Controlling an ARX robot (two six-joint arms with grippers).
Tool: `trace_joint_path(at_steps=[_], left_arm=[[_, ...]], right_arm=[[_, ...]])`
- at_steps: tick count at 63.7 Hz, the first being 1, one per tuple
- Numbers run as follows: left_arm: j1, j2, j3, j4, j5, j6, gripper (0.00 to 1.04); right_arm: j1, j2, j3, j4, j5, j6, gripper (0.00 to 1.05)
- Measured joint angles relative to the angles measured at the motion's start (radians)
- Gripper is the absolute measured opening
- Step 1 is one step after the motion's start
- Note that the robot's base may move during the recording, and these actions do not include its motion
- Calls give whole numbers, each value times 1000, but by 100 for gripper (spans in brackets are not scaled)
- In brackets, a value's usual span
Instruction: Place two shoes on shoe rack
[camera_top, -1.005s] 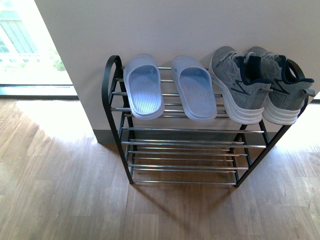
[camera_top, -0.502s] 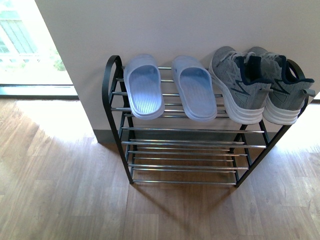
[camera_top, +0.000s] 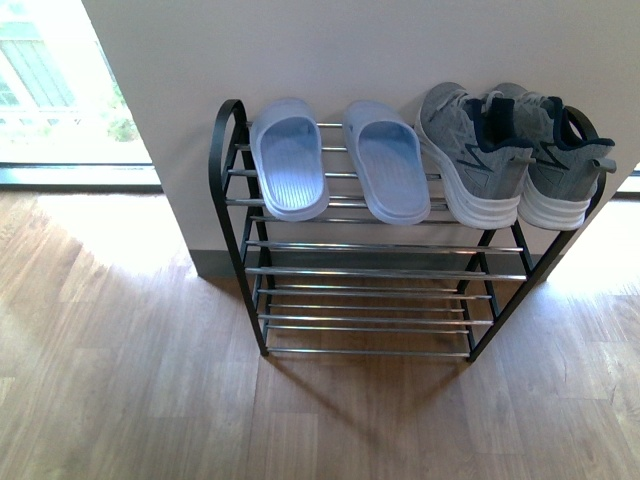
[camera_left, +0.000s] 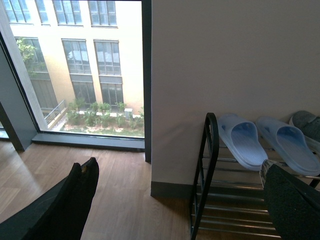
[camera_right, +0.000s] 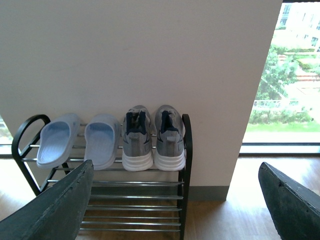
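Observation:
The shoe rack (camera_top: 232, 180) stands against a white wall pillar. On its top shelf lie two pale-blue slides (camera_top: 290, 158) at the left and two grey sneakers (camera_top: 468, 150) at the right, heels towards me. The rack (camera_left: 206, 165) and slides (camera_left: 244, 140) also show in the left wrist view, and the rack (camera_right: 186, 165), slides (camera_right: 102, 140) and sneakers (camera_right: 137, 137) in the right wrist view. My left gripper (camera_left: 182, 200) is open and empty, back from the rack's left end. My right gripper (camera_right: 175, 205) is open and empty, facing the rack's right end. Neither arm shows in the front view.
Wooden floor (camera_top: 120, 380) lies in front of the rack. Floor-length windows (camera_left: 75, 65) flank the pillar on both sides. The rack's lower shelves (camera_top: 365, 300) hold nothing.
The front view has shifted slightly, so the rack and shoes sit a little higher and smaller in the frame. The shoes have not moved on the rack.

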Motion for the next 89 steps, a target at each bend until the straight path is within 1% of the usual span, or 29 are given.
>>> trace_joint_path(at_steps=[2, 89], left_arm=[[0, 0, 0, 0, 0, 0, 95], [0, 0, 0, 0, 0, 0, 95]], right_arm=[[0, 0, 0, 0, 0, 0, 96], [0, 0, 0, 0, 0, 0, 96]])
